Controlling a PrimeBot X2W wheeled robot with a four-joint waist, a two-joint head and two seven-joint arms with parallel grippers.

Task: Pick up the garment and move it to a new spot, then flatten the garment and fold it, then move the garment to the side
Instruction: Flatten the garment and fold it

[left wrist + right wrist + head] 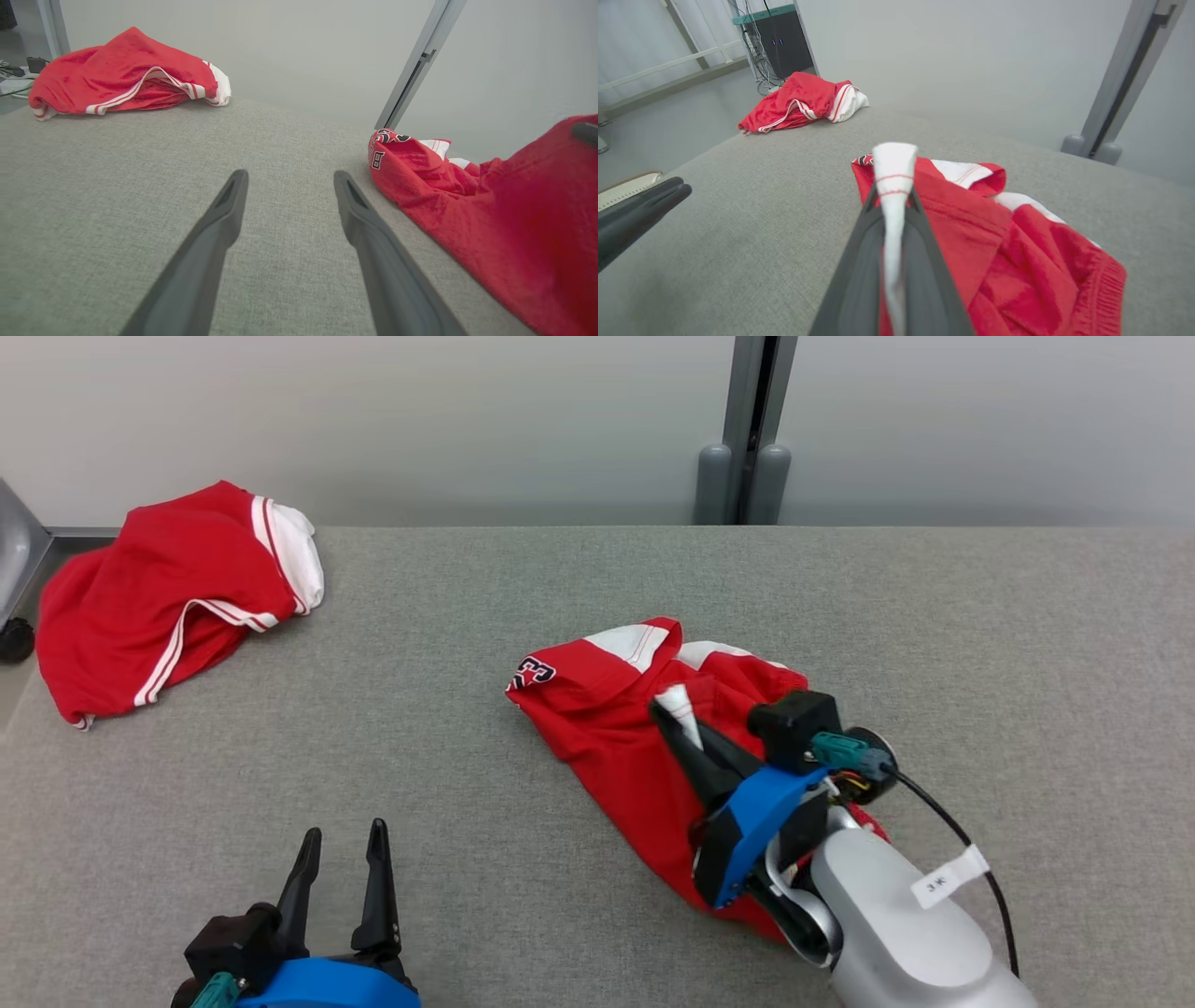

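Note:
A crumpled red garment with white trim and a dark logo lies mid-table, right of centre. My right gripper is shut on a white-trimmed fold of that garment, and the white strip sticks up between the fingers. The cloth partly hides under the right arm. My left gripper hovers open near the table's front left edge, its fingers spread over bare fabric, with the garment off to its right.
A second red garment with white stripes sits bunched at the table's far left corner. The grey fabric table meets a pale wall with a grey post behind. Cables and a dark cabinet stand beyond the left end.

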